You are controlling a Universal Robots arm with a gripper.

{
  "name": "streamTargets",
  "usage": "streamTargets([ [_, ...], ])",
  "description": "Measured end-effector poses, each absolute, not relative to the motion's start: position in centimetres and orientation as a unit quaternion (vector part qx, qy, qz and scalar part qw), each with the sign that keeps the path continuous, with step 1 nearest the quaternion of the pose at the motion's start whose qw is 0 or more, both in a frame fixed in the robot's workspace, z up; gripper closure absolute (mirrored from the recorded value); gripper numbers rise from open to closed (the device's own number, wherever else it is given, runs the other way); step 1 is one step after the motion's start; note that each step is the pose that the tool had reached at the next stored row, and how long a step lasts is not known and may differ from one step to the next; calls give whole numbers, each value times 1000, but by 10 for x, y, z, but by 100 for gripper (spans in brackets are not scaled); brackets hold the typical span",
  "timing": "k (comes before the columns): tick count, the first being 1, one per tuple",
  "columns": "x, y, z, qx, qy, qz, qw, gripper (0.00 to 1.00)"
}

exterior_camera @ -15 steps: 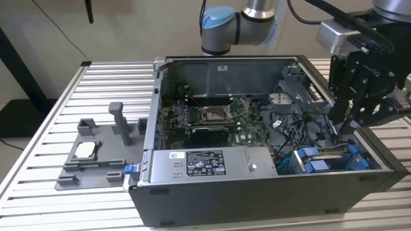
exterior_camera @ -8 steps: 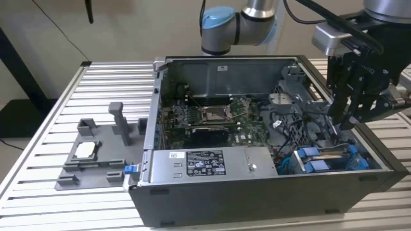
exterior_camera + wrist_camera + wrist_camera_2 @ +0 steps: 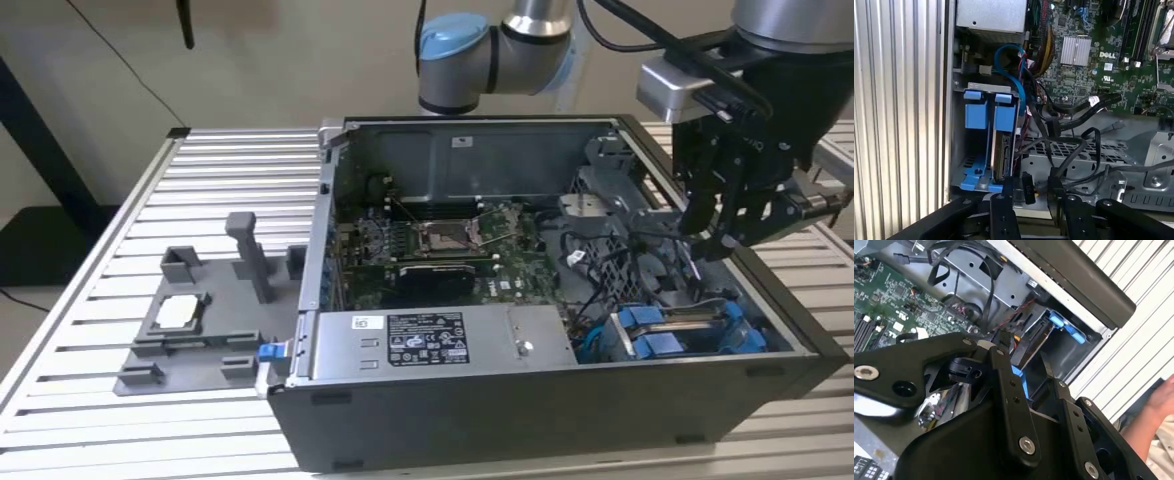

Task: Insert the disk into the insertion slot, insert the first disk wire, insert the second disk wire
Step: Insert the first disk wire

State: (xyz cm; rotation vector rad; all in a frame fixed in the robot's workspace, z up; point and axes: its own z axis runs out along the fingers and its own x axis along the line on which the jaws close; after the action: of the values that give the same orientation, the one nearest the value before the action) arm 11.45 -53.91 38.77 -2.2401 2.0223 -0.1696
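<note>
Gripper (image 3: pixel 721 236), black and two-fingered, hangs in the exterior view over the open dark grey metal computer case (image 3: pixel 534 420). It is toward that view's right, above a tangle of black cables (image 3: pixel 627 265). Nearer the camera, the silver-grey rectangular disk (image 3: pixel 687 320) in its bright blue plastic carrier sits down inside the corner bay. The grey labelled power-supply box (image 3: pixel 427 340) is beside it.

In the second wrist view the gripper (image 3: pixel 1025 351) points into the case with its jaws apart. Blue carrier tabs (image 3: pixel 1066 329) show beyond them. A person's hand (image 3: pixel 1161 400) lies outside the case, well apart.

In the first wrist view the disk (image 3: pixel 1002 156) stands on edge in its slot, apparently seated. A small black plastic wire connector (image 3: pixel 1028 187) lies between the spread fingers (image 3: pixel 1005 202) and seems unclamped. Judging from this, the first wire is the step in hand. The grip should take the connector squarely on its flat sides, line it up with the disk's end, and avoid snagging neighbouring cables.
</note>
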Motion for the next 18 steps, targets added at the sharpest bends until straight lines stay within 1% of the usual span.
streamTargets([
  [5, 114, -539, 387, -757, 648, -55, 60, 59],
  [10, 114, -546, 387, -760, 645, -55, 60, 59],
  [18, 113, -545, 387, -760, 644, -55, 60, 59],
])
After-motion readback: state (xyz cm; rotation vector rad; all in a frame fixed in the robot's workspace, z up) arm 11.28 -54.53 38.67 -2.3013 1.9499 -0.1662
